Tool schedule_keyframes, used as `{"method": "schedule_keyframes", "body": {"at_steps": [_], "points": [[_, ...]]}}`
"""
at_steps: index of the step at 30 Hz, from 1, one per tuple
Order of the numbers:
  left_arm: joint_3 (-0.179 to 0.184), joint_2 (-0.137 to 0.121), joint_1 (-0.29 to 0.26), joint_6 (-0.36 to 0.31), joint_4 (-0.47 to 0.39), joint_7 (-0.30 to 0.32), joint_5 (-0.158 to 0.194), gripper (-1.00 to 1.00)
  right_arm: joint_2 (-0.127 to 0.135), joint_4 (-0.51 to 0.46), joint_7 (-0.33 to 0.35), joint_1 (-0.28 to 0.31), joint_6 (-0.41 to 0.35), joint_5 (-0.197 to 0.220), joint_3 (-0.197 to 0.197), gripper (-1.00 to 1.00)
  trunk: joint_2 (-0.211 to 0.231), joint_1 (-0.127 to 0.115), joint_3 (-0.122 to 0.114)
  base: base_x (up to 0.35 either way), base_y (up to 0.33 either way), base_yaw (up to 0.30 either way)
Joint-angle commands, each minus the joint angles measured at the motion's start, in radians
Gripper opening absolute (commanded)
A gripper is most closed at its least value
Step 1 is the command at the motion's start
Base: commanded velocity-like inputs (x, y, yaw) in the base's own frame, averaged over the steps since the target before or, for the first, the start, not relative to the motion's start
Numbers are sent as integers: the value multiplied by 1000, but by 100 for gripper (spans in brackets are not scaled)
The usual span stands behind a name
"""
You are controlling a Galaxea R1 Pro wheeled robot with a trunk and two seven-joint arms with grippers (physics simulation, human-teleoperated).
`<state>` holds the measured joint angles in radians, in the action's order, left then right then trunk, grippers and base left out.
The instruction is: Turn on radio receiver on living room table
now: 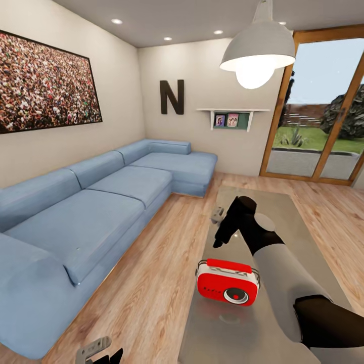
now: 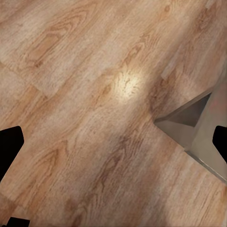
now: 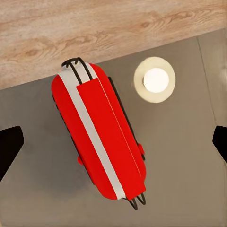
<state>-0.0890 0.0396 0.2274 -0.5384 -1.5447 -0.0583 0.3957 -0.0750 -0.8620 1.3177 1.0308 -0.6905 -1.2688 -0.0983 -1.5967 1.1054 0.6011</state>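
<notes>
Radio receiver (image 3: 98, 136) upright on desk (image 3: 189, 179), untouched; right hand (image 1: 226, 230) open, hovering directly above it; switch-on press outstanding.

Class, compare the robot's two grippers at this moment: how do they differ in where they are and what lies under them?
The right gripper is raised over the table, just beyond the radio receiver; the left gripper hangs low beside the table, over the wood floor. The right wrist view looks straight down on the radio receiver's top; the left wrist view looks at floor planks and a table corner. Both have their fingers spread open and hold nothing.
</notes>
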Motion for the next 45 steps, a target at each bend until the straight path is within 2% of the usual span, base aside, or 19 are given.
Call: {"method": "schedule_keyframes", "body": {"at_steps": [1,8,41,45], "points": [[0,-1,0,0,0,0,0,100,7,0,0,0,0,1,0,100,-7,4,3,0,0,0],[0,-1,0,0,-1,0,0,100,18,0,0,0,-1,0,2,100,-56,31,25,0,0,0],[-2,-9,0,0,-5,0,0,100,20,0,0,0,-1,0,4,100,-287,157,129,0,0,0],[-2,-9,0,0,-5,0,0,100,44,0,0,0,0,1,14,100,-315,173,141,0,0,0]]}}
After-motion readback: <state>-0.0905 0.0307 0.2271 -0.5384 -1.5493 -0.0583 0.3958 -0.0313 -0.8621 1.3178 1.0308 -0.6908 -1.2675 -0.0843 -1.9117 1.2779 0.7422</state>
